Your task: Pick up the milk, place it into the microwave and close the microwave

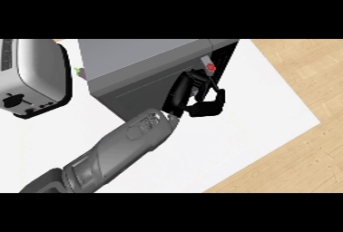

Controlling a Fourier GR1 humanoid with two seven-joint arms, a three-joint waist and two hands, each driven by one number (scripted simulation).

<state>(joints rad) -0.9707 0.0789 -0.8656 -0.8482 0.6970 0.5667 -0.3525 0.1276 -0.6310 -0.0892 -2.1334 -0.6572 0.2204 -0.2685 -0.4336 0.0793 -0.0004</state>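
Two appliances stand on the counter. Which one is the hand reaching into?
The dark grey microwave at the centre. The hand is at its open front, fingers curled around its right edge. The silver toaster stands apart at the left, untouched.

Toaster (30,77): glossy metal; microwave (144,63): matt grey; counter (221,145): smooth white; floor (301,59): pale wood grain; forearm (120,149): dull grey

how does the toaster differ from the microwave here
The toaster is shiny silver with rounded corners; the microwave is matte dark grey and boxy. The toaster is the smaller of the two and sits at the view's left edge, partly cut off; the microwave sits at the middle. Nothing touches the toaster, while a hand reaches the microwave's front right corner, by a red spot. Both stand on the white counter.
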